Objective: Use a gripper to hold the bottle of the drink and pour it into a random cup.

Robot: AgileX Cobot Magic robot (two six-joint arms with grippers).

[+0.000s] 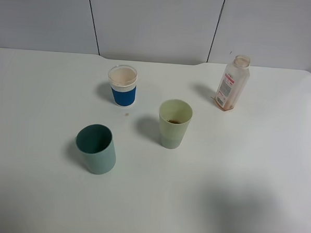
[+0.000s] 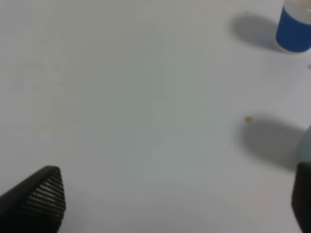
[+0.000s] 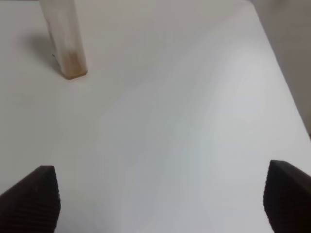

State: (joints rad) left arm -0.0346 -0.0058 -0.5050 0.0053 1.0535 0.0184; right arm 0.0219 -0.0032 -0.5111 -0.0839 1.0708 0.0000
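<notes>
The bottle of the drink [image 1: 233, 83] stands upright at the back right of the white table [image 1: 257, 169], uncapped, with a little brown drink at its bottom. Its lower part shows in the right wrist view [image 3: 64, 42]. The pale yellow-green cup [image 1: 174, 123] stands upright near the middle, with a little brown liquid inside. No gripper shows in the high view. My right gripper [image 3: 160, 196] is open and empty over bare table, well short of the bottle. My left gripper [image 2: 175, 196] is open and empty over bare table.
A darker teal tumbler [image 1: 96, 148] stands front left. A short blue-and-white paper cup [image 1: 122, 85] stands behind it, also in the left wrist view [image 2: 294, 26]. Small brown drops [image 1: 127, 114] lie on the table by the paper cup. The table's back edge is near the bottle.
</notes>
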